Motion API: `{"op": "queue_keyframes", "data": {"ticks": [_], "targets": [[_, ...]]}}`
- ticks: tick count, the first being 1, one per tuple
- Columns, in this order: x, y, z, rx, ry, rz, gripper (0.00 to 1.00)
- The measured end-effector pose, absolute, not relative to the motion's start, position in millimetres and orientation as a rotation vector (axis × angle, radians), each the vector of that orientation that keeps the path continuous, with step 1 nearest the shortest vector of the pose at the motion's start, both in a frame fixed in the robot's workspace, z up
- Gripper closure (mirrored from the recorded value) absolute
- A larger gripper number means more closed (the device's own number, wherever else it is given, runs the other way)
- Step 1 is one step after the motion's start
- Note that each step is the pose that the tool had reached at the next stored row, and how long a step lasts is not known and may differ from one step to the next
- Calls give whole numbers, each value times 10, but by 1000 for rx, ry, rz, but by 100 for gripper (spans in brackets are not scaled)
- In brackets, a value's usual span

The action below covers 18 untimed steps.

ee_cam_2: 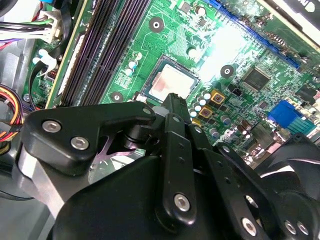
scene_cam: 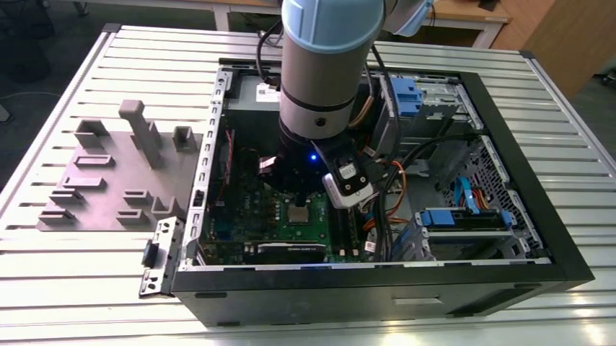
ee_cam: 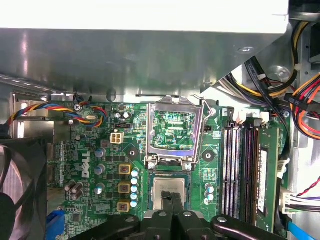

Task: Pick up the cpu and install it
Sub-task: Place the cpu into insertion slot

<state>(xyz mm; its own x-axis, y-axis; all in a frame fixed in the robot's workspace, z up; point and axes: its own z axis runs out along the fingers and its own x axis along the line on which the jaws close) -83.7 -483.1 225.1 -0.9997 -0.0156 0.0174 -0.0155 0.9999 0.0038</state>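
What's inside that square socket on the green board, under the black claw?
A small flat silver-grey square cpu lies in it, the shiny metal frame swung up open. The black gripper's closed fingertips cover one edge of the chip.

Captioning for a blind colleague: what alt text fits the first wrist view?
The end effector, fingers together, overlaps one edge of the cpu lying flat in its socket on the green motherboard; the socket frame stands open.
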Motion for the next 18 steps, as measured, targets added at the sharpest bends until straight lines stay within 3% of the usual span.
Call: {"op": "queue_keyframes", "data": {"ticks": [18], "targets": [[-852,-4861,2246,24,-3124,-6,89]]}}
